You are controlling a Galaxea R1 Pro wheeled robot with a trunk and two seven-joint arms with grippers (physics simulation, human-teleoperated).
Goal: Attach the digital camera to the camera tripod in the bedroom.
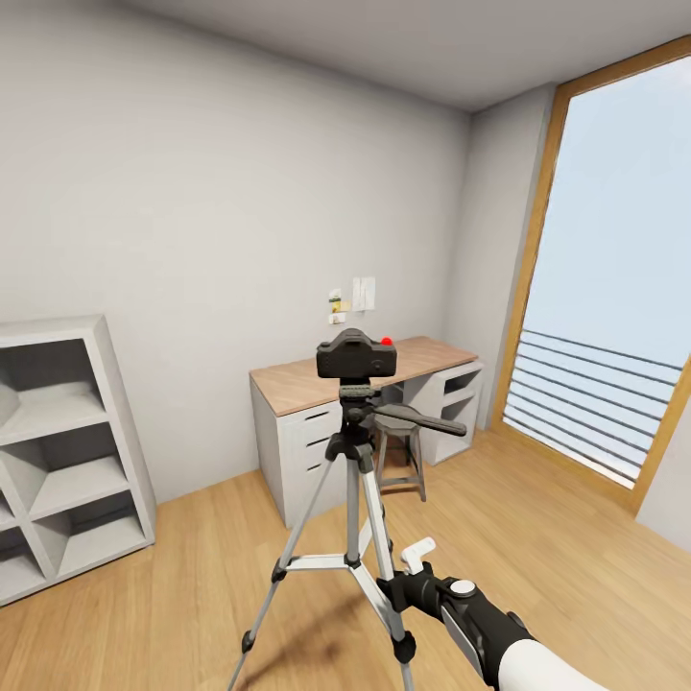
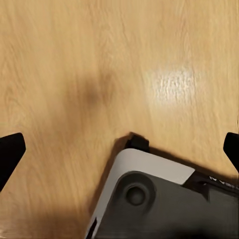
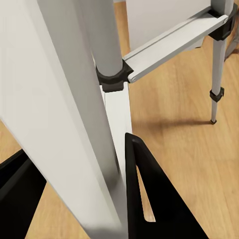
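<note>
One white cube shelf [image 1: 67, 451] on the left, then one camera tripod [image 1: 353, 537] mid-floor with one digital camera [image 1: 356, 356] sitting on its head, one counter [image 1: 288, 384] and one stool [image 1: 400, 451] behind it. Left pincer [image 2: 119, 149] is spread wide over bare floor, holding nothing. Right pincer [image 3: 82, 199] has its two fingers around a tripod leg, can't tell if it's actually clamped.

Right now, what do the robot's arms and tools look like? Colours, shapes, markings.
In the head view the right arm is a glossy black forearm over a white rounded shell, with a white round cap on top. The right tool has a pale bracket there, and flat, tapering black fingers, one slotted, in its wrist view. Left tool: black fingertips. No cables or markings visible.
</note>
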